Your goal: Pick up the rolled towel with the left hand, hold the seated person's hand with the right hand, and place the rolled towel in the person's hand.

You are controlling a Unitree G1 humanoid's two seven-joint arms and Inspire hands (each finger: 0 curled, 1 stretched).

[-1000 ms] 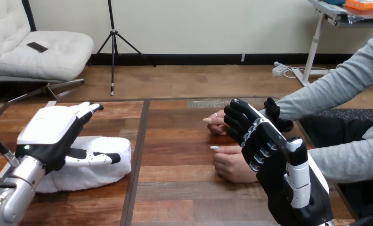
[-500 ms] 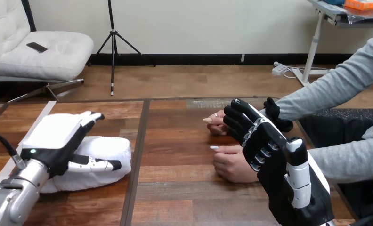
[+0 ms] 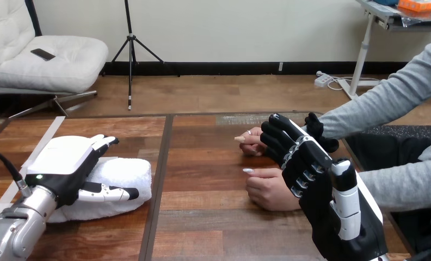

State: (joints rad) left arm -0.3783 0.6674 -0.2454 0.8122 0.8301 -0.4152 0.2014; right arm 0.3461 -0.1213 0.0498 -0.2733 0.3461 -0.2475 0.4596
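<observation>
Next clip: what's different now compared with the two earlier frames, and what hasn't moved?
The left hand has come down over the last second and now sits low over the rolled towel, fingers straight along its top and thumb straight along its front. It has not closed on it. The towel lies where it did on the table. The right hand, the person's farther hand and the person's nearer hand stayed as they were.

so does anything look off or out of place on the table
Nothing stands out. The rolled towel lies intact on the table under the left hand; the person's hands rest on it beside the right hand.
</observation>
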